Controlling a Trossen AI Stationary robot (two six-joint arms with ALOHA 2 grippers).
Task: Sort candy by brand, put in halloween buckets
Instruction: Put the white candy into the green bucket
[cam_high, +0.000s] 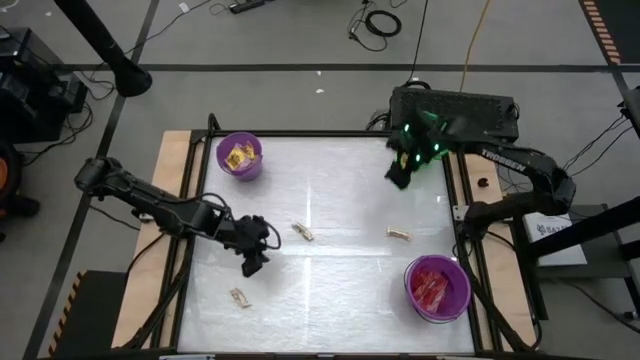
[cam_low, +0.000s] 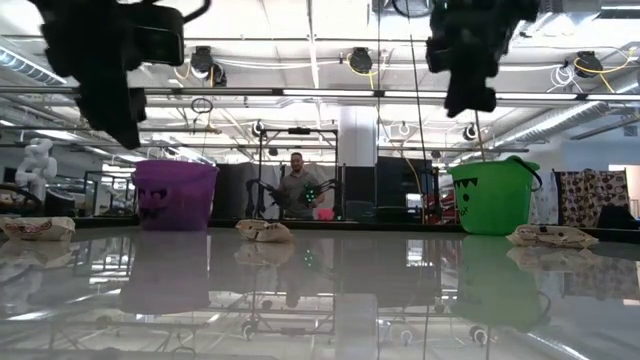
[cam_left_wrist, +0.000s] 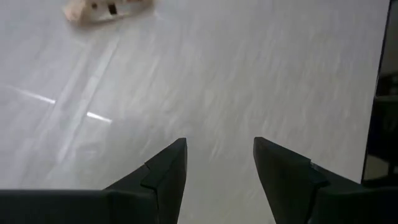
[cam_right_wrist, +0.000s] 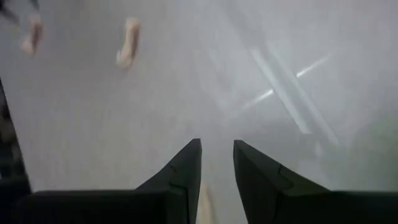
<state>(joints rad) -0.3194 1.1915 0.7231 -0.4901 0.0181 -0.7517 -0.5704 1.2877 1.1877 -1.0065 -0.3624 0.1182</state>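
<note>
from above we see the left end effector (cam_high: 252, 262) over the bench (cam_high: 340, 290) between two tan candies (cam_high: 303, 232), one purple bucket (cam_high: 240, 156) with yellow packets, another (cam_high: 437, 288) with red ones. the right end effector (cam_high: 400, 172) hovers by the green bucket (cam_high: 425, 140). at bench level, three candies (cam_low: 264, 231) lie flat. both wrist views show fingers (cam_left_wrist: 166, 171) slightly apart, empty.
</note>
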